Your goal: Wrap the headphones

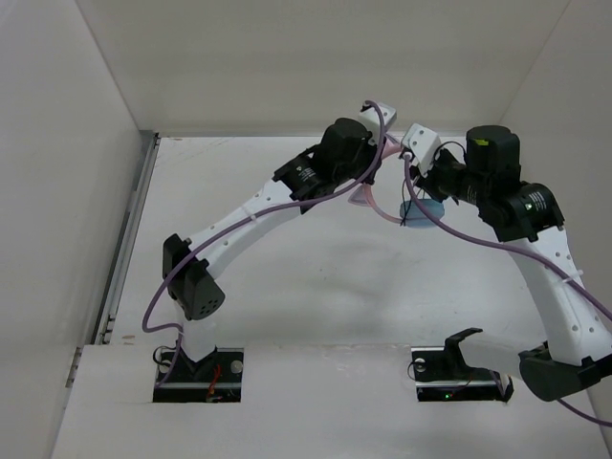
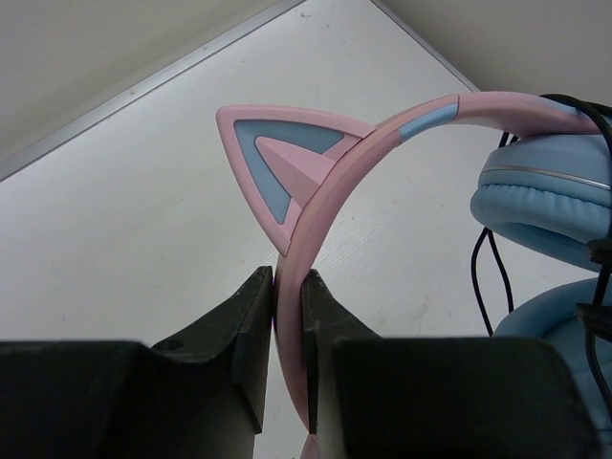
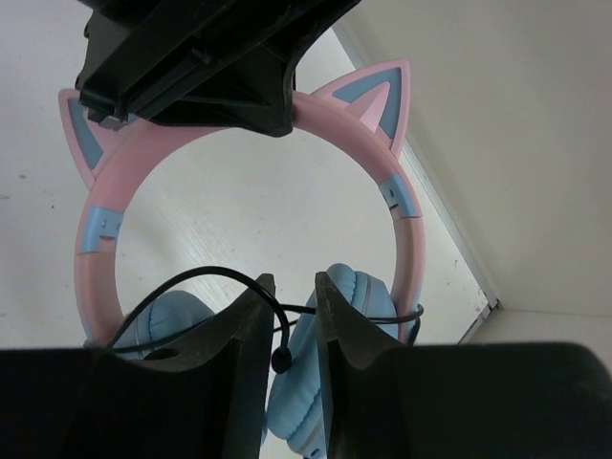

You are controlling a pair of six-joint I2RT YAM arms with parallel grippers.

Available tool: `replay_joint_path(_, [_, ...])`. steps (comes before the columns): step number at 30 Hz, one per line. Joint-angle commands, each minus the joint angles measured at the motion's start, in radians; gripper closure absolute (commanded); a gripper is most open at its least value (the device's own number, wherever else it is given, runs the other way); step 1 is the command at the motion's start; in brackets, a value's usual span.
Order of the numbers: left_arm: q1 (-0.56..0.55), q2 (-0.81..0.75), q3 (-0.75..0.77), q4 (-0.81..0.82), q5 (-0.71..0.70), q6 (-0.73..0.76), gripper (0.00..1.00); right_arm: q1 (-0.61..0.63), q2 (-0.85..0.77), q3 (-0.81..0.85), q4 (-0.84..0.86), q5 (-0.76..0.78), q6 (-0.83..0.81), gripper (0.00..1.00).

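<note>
The headphones point(image 3: 402, 206) have a pink headband with two cat ears and light blue ear cups point(image 3: 339, 316). In the top view they hang above the table at the back centre point(image 1: 366, 198), between both arms. My left gripper point(image 2: 289, 279) is shut on the headband beside a cat ear point(image 2: 273, 167) and holds it up. My right gripper point(image 3: 290, 285) sits above the ear cups with its jaws a narrow gap apart. The thin black cable point(image 3: 206, 277) arcs over the left finger, and its end point(image 3: 282, 359) hangs in the gap. More cable loops round the cups point(image 2: 483, 273).
White walls close the table on the left, back and right. A metal rail point(image 1: 134, 220) runs along the left edge. Purple arm cables point(image 1: 459, 229) drape near the headphones. A black stand point(image 1: 464, 344) sits at the near right.
</note>
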Motion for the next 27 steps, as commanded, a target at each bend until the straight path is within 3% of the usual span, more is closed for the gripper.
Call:
replay_joint_path(1, [0.006,-0.115,-0.022,0.071,0.032,-0.037,0.98,0.019,0.013,0.044,-0.062,-0.025,-0.043,0.70])
replay_joint_path(27, [0.007,-0.165,-0.166,0.023,0.131,-0.075,0.98,0.034,0.021,0.122,-0.257,-0.120,-0.126,0.60])
